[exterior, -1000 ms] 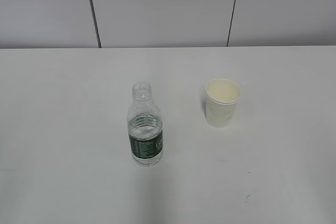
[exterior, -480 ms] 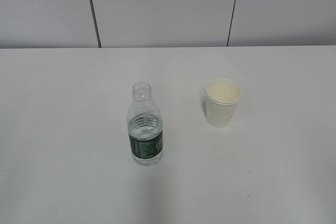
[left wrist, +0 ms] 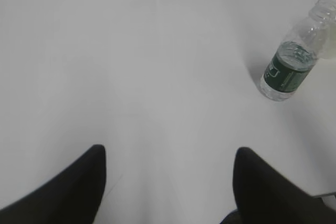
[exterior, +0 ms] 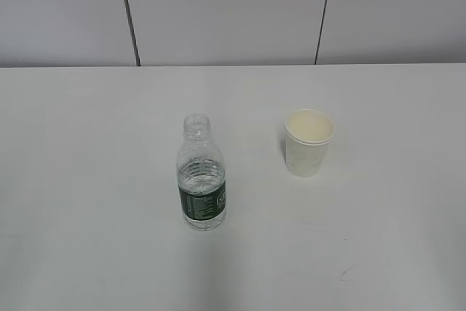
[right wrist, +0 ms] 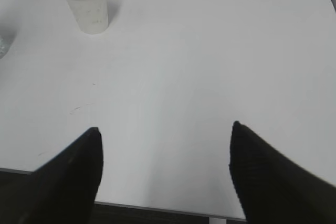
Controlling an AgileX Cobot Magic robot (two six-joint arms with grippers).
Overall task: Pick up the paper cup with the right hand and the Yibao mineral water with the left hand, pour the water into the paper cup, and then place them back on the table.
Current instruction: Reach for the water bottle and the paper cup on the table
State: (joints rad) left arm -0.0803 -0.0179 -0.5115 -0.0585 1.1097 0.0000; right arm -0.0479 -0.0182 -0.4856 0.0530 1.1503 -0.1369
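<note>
The Yibao mineral water (exterior: 201, 180), a clear ribbed bottle with a dark green label and no cap, stands upright on the white table (exterior: 95, 143). The cream-white paper cup (exterior: 309, 142) stands upright to its right, apart from it. Neither arm shows in the exterior view. In the left wrist view my left gripper (left wrist: 169, 153) is open and empty, far from the bottle (left wrist: 291, 64) at upper right. In the right wrist view my right gripper (right wrist: 164, 132) is open and empty near the table's front edge, with the cup (right wrist: 85, 1) far off at upper left.
A small dark scuff mark (exterior: 342, 274) lies on the table in front of the cup, also seen in the right wrist view (right wrist: 76, 109). A grey panelled wall (exterior: 233, 12) stands behind the table's far edge.
</note>
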